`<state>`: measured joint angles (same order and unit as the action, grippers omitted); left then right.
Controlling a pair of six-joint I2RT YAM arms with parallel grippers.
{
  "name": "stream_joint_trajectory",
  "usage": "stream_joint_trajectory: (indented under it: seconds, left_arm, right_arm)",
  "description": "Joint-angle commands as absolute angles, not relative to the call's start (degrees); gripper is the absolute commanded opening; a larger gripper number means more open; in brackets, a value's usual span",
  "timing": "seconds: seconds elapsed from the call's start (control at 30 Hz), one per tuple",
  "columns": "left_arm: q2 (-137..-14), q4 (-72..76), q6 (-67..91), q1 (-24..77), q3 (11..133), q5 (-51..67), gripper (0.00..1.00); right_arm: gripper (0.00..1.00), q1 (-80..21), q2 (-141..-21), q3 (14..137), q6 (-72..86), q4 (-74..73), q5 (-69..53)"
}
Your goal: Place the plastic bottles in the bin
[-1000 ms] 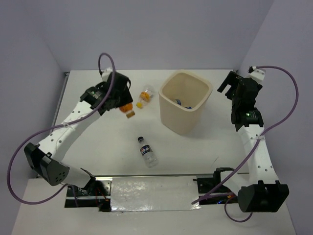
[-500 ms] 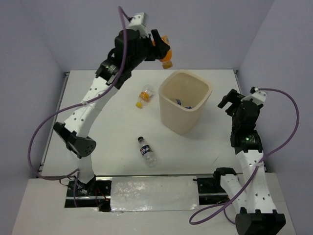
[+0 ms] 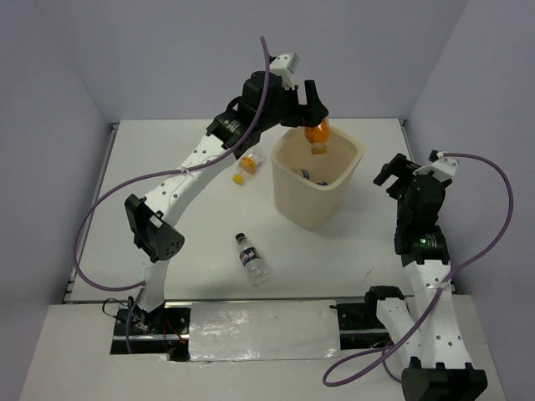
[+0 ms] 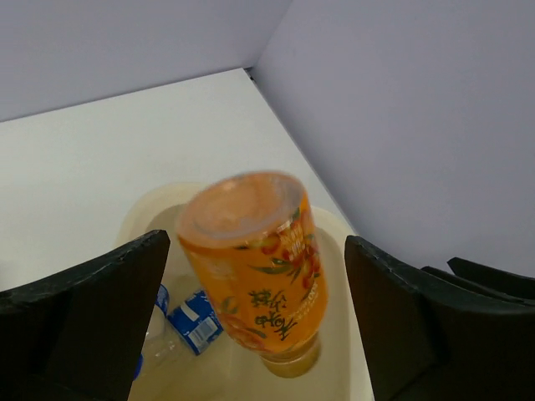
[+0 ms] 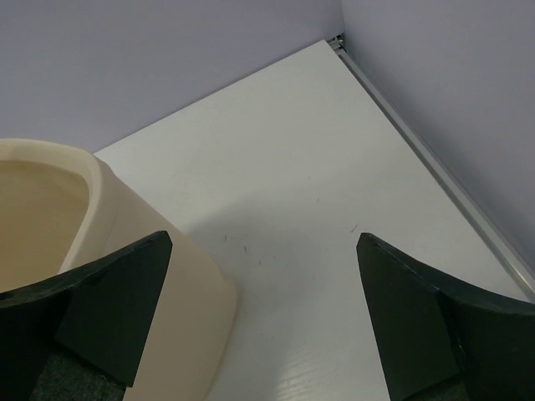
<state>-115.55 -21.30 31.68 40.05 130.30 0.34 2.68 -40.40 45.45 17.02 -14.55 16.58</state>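
- Right now my left gripper (image 4: 257,242) is hanging over the bin (image 3: 288,200) with its jaws wide apart. The orange bottle (image 3: 317,134) is sitting between the fingers, cap down, with a gap showing on each side. I am reading it as loose, not clamped.
- In the top view it is lining up close to the bin's back rim. If it is tumbling, it could be clipping that rim and bouncing out onto the table (image 3: 334,251).
- A blue-labelled item (image 4: 196,322) is lying in the bin; the bottle could be glancing off it, though the tall walls should be containing that.
- My right gripper (image 5: 263,242) is hanging just right of the bin, jaws apart, holding nothing. A careless swing there could be nudging the bin.
- The yellow-capped bottle (image 3: 245,165) and dark-capped bottle (image 3: 252,259) are lying on their sides on the table, so either could be rolling away from a poor pinch.
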Motion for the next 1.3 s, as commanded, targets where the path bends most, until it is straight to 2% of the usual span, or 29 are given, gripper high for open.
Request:
stream_joint_trajectory:
  seconds: [0.0,0.3,0.43,0.6,0.7,0.8,0.9,0.97,1.07,1.2,1.27]
  left_arm:
    - [-114.9,-18.0,31.3,39.8,132.4,0.8,0.99]
    - [-111.0,-18.5,28.4,39.7,130.9,0.2,0.99]
    - [-108.5,-19.9,27.1,39.2,129.2,-4.4,0.99]
    - [-101.1,-19.7,30.5,31.2,119.0,-2.0,0.99]
    - [-95.6,-20.5,31.5,27.0,110.2,-5.6,0.99]
    - [-90.6,-23.7,32.7,23.7,102.4,-10.4,0.99]
    - [-85.2,-25.0,35.0,19.1,92.9,-10.6,0.99]
    - [-81.2,-25.1,35.8,16.5,85.3,-11.4,0.99]
    - [-77.5,-27.1,37.2,14.0,78.5,-14.6,0.99]
    - [-73.6,-31.7,39.4,11.6,74.1,-16.1,0.99]
    - [-72.2,-32.1,40.0,11.0,71.9,-16.6,0.99]
  right_arm:
    - [1.00,3.0,-38.9,45.4,15.7,-10.5,14.1]
    - [1.00,2.8,-40.1,51.1,12.2,-9.8,10.3]
    - [1.00,0.4,-41.7,56.6,9.1,-10.8,9.0]
    - [1.00,-9.5,-47.5,68.0,1.1,-15.5,13.2]
    - [1.00,-16.5,-50.8,73.3,-2.8,-15.4,13.3]
    - [1.00,-26.1,-56.1,78.7,-7.9,-17.4,14.8]
    - [1.00,-37.2,-62.0,82.2,-13.5,-19.2,16.5]
    - [1.00,-43.9,-65.5,81.8,-15.5,-16.5,17.5]
    - [1.00,-48.1,-69.0,82.1,-13.7,-15.9,12.8]
    - [1.00,-52.2,-74.2,79.7,-9.4,-14.0,2.7]
    - [1.00,-53.9,-75.5,77.8,-11.2,-12.1,2.0]
